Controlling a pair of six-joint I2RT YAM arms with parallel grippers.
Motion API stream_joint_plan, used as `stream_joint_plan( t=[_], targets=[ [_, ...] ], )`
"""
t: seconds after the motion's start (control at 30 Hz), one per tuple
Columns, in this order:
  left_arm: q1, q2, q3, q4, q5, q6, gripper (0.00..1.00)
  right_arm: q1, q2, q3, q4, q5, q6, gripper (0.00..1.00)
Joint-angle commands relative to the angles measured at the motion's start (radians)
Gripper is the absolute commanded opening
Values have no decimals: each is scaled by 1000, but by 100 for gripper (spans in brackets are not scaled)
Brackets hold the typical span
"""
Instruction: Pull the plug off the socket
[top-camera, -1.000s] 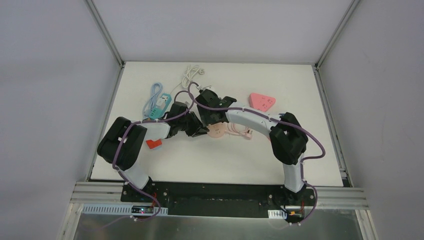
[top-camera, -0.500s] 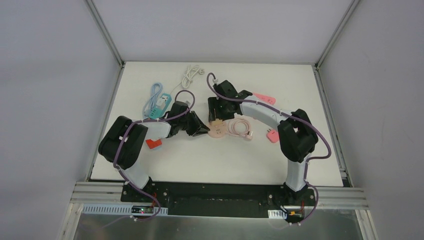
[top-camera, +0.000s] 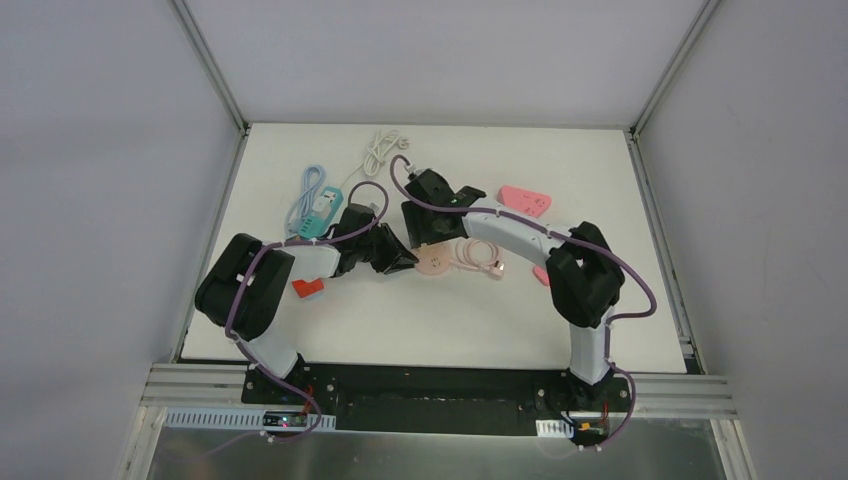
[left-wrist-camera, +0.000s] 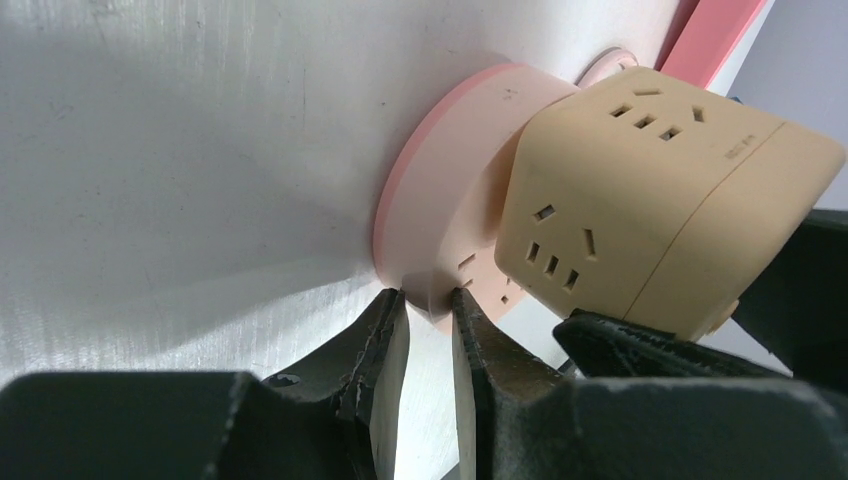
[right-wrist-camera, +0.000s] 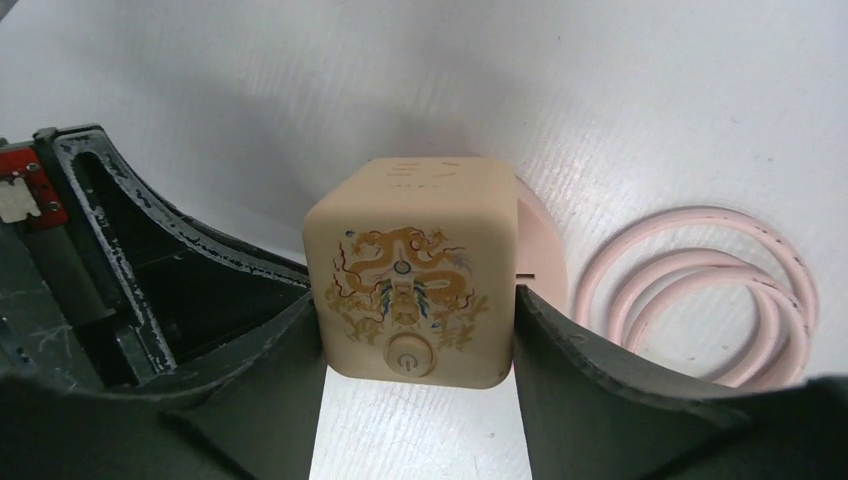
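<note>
A beige cube plug with a dragon print and a power button sits against the face of the round pink socket. My right gripper is shut on the cube's two sides. My left gripper is shut on the socket's near rim, pinning it on the white table. In the top view the socket lies mid-table, with the left gripper at its left and the right gripper over it, hiding the cube. The cube also shows in the left wrist view.
The socket's pink cord coil lies just right of it. A pink triangular power strip is at the back right. A teal strip with a blue cord and a white cord lie at the back left. A red object sits by the left arm.
Half a second ago my right gripper was further back and to the right. It has since come back left over the socket. My left gripper has stayed on the socket.
</note>
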Motion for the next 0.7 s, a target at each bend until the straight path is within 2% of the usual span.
stream_joint_plan(
  t=[0.0, 0.1, 0.27, 0.33, 0.4, 0.57, 0.67],
  targets=[
    [2, 115, -89, -271, -218, 83, 22, -52, -106, -5, 137, -298, 87, 0],
    [2, 120, -88, -265, -216, 77, 22, -50, -97, 13, 137, -320, 84, 0],
    [2, 114, -75, -285, -222, 84, 22, 27, -28, 79, 39, -55, 25, 0],
    [2, 113, -70, -295, -226, 89, 22, 42, -6, 109, -9, -9, 8, 0],
    [2, 112, -69, -298, -225, 91, 22, 33, -24, 104, -1, -43, 8, 0],
    [2, 105, -79, -293, -226, 89, 22, -50, -140, 12, 127, -291, 85, 0],
    [2, 105, -78, -295, -227, 95, 22, -75, -169, -14, 171, -368, 136, 0]
  ],
)
